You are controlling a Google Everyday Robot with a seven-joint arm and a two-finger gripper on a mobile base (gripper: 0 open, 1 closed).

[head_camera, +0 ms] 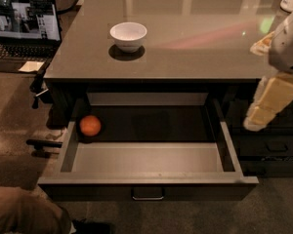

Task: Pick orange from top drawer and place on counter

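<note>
The orange (90, 126) lies in the back left corner of the open top drawer (146, 159), which is pulled out below the counter (195, 38). The drawer's metal handle (147, 194) shows on its front. My gripper (269, 101) hangs at the right edge of the view, to the right of the drawer and above counter height. It is far from the orange and holds nothing that I can see.
A white bowl (128, 35) stands on the counter near its front left. An open laptop (24, 26) sits at the far left. Narrower dark drawers (273, 145) are to the right of the open drawer, behind my gripper. A brown shape (24, 213) lies at the bottom left.
</note>
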